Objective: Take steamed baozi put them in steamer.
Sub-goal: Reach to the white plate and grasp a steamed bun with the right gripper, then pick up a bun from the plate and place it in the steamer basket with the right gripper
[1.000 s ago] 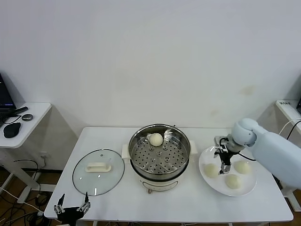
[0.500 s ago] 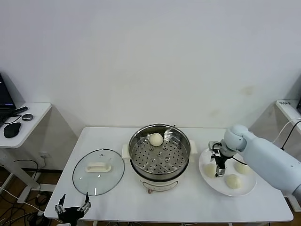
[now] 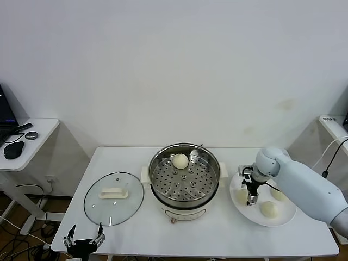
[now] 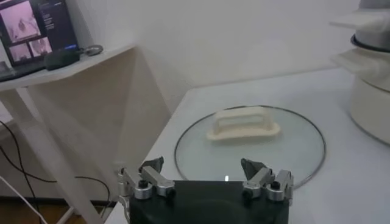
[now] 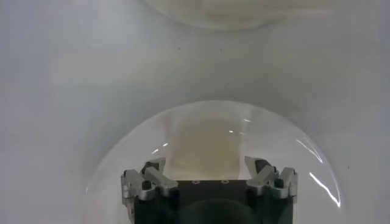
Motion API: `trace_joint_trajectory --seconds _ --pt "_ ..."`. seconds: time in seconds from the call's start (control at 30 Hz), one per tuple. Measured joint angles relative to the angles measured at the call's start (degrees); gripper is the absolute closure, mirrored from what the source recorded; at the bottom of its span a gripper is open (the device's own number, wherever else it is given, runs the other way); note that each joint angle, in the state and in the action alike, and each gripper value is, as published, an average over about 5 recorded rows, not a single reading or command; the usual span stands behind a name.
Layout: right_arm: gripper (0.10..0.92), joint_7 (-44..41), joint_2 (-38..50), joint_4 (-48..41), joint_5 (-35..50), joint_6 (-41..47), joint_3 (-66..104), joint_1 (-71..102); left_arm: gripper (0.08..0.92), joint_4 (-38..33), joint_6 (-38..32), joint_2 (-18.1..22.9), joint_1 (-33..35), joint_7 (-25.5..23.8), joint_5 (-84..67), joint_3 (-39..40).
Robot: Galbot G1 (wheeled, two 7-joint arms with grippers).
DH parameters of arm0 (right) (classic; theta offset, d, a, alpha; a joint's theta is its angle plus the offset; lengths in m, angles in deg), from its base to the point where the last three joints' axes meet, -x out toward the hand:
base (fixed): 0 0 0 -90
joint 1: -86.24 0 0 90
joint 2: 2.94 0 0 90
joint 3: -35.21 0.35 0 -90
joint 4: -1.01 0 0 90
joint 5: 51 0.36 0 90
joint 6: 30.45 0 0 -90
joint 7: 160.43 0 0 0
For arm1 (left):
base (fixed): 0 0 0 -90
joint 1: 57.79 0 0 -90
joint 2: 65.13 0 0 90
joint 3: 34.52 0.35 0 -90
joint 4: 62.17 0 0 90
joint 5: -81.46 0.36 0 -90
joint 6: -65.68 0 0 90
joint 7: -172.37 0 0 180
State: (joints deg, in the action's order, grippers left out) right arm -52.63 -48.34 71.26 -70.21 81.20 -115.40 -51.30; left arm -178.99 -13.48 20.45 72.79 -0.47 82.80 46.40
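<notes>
- Steamer [image 3: 185, 176] sits dead centre of the table [image 3: 217, 239], its tall steel wall blocking the straight path from the plate [image 3: 283, 217] at three o'clock.
- Glass lid [image 3: 113, 198] lies flat at nine o'clock.
- Open tabletop runs along six o'clock.
- One bun [image 3: 180, 161] occupies the tray's twelve o'clock edge.

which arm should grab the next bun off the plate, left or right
Right. The right hand is open and hanging over the plate, just above a baozi. The left hand is parked off the table's front corner near the glass lid, across the steamer.
</notes>
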Motion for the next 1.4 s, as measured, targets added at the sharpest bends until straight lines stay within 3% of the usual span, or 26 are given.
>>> trace_joint_trajectory --seconds 0.17,0.53,0.83,1.07,1.4 --pt "0.228 0.12 -0.05 -0.10 -0.26 0.04 0.41 0.47 0.177 0.06 0.00 0.06 -0.02 0.03 0.01 0.09" --pt "0.486 -0.13 0.81 0.55 0.13 0.33 1.43 0.30 0.177 -0.12 -0.06 0.49 0.27 0.23 0.27 0.34" --pt "0.506 -1.82 3.92 3.08 3.65 1.86 -0.44 -4.30 0.177 -0.94 0.00 1.07 0.37 0.44 0.95 0.69" --pt "0.508 -3.59 6.07 6.83 11.64 4.93 -8.04 -15.79 0.177 -2.11 0.69 0.92 0.27 0.45 1.40 0.92" --pt "0.508 -5.45 0.46 8.59 24.17 11.47 -21.21 -35.81 0.177 -4.67 1.29 1.02 -0.07 -0.26 1.70 1.98"
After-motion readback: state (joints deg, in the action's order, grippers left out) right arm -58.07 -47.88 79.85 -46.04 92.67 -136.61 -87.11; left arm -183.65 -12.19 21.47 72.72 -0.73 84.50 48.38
